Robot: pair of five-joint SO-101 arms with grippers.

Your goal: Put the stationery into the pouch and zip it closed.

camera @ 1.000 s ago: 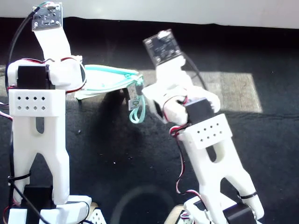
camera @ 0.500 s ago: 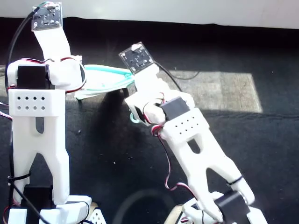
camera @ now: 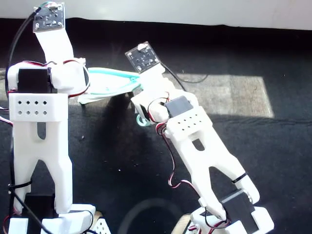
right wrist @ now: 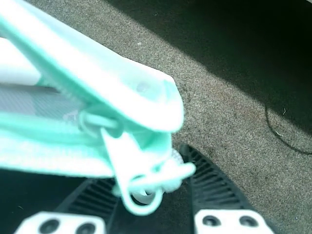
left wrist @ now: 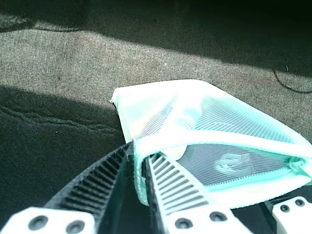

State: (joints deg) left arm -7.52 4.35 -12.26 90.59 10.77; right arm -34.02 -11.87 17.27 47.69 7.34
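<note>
Left gripper clamped on the mint pouch at its open rim, right gripper with jaws apart, zip pull dangling between them, dark table beneath.

Looks like a small robotics bench, home or lab, can't tell: dark felt-covered table, white printed left arm and right arm, loose wires, sunlight patch.

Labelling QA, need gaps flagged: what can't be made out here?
- What's in the pouch: left wrist view, mesh and glare leave only vague shapes.
- How far it's closed: right wrist view, frame edge cuts it off.
- Whether right gripper touches zipper pull: right wrist view, blurred.
</note>
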